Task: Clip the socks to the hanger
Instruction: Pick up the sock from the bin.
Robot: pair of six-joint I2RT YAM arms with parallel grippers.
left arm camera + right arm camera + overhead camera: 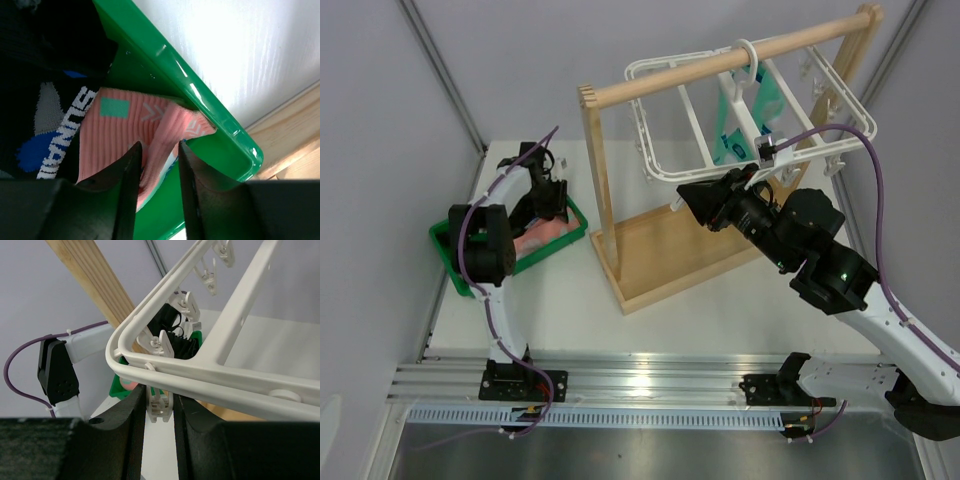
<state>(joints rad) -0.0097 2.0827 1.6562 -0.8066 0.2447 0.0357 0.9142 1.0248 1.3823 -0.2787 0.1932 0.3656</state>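
Salmon-pink sock (125, 130) pinched by my left gripper (157, 160) in the green bin (200, 110) at the counter's left edge; my right gripper (159, 396) squeezes a hanger clip (160, 409).

A flat white desk (720, 310) lies under soft, even light, which glares off the ribbed silver aluminium rail (650, 380) along its near edge. Plain pale grey wall panels (520, 60) close the far side and both flanks, joined at the far left by a slanting grey metal post (440, 70). A light wooden rack with a round rod (670, 262) stands on the desk.
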